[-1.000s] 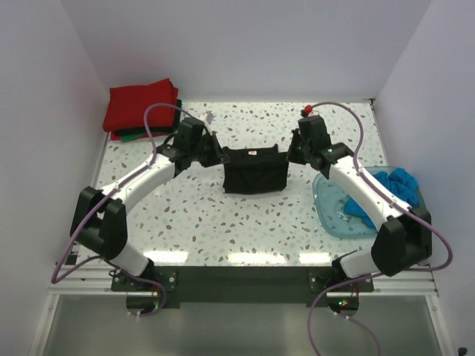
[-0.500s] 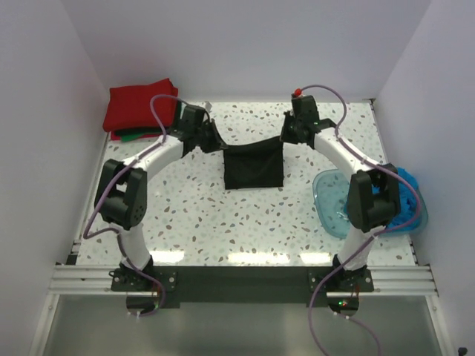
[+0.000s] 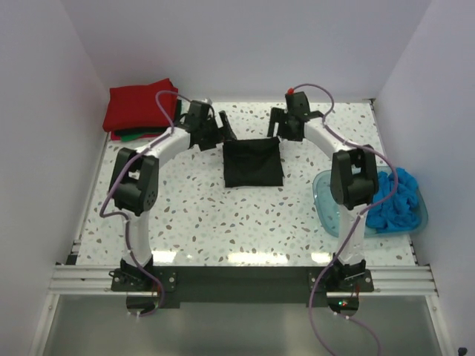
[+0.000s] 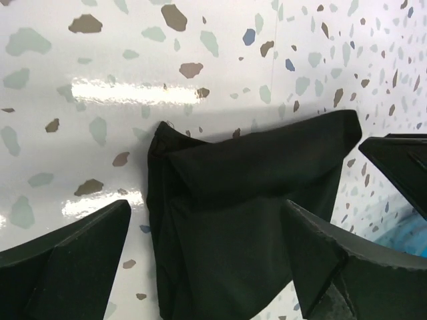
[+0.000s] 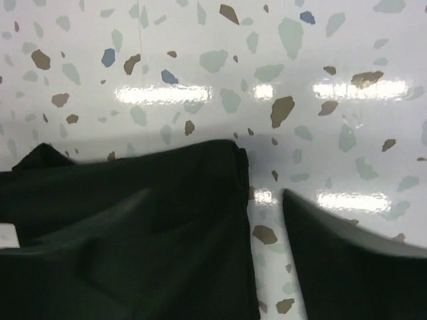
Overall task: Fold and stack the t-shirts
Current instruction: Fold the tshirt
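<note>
Top external view, near right: translucent blue tub (image 3: pixel 326 216) on speckled table (image 3: pixel 193 215), holding a crumpled bright blue t-shirt (image 3: pixel 395 202) (bunched in the tub's right half).

Centre, further back: black t-shirt (image 3: pixel 253 164), folded to a rough rectangle, flat on the tabletop, well apart from the tub.

Just beyond its far edge: left gripper (image 3: pixel 225 127) by the far-left corner, right gripper (image 3: pixel 275 123) by the far-right corner.

Far left corner: red t-shirt (image 3: pixel 139 105), folded, stacked on green t-shirt (image 3: pixel 133 136) (only a thin edge visible underneath).

Left wrist view: fingers (image 4: pixel 73 253) spread wide to either side, nothing pinched. Black cloth slack on the table between them, its corner slightly bunched.

Right wrist view: one finger (image 5: pixel 353 267) at lower right, clear of the cloth, bare table in between. Other finger not made out against the dark fabric. Jaws parted, nothing held. Small white label (image 5: pixel 5 235) at the left edge of the shirt.
</note>
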Controlling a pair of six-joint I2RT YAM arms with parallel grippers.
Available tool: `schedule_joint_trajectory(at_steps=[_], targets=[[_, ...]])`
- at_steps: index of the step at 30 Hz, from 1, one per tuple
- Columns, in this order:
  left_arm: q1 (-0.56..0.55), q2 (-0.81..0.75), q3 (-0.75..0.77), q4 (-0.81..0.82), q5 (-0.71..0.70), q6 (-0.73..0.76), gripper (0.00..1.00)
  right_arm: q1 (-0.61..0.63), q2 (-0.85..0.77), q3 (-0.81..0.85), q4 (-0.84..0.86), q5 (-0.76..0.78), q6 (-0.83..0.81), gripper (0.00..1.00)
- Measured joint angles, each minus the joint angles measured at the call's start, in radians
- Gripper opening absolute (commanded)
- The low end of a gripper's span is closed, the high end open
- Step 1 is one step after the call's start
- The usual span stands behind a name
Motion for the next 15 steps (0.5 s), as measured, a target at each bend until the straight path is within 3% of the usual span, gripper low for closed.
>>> schedule_joint_trajectory(at_steps=[6,11,15], targets=[[0.002,-0.024,-0.03,0.003,-0.029,0.018,1.0,-0.006,0.0,0.078,-0.076,0.006,-0.021,0.98],[-0.003,-0.13,-0.193,0.028,-0.003,0.047,1.0,-0.005,-0.194,-0.161,-0.015,-0.088,-0.016,0.99],[-0.023,-0.134,-0.212,0.026,0.011,0.068,1.0,0.004,-0.306,-0.31,0.045,-0.198,0.01,0.99]])
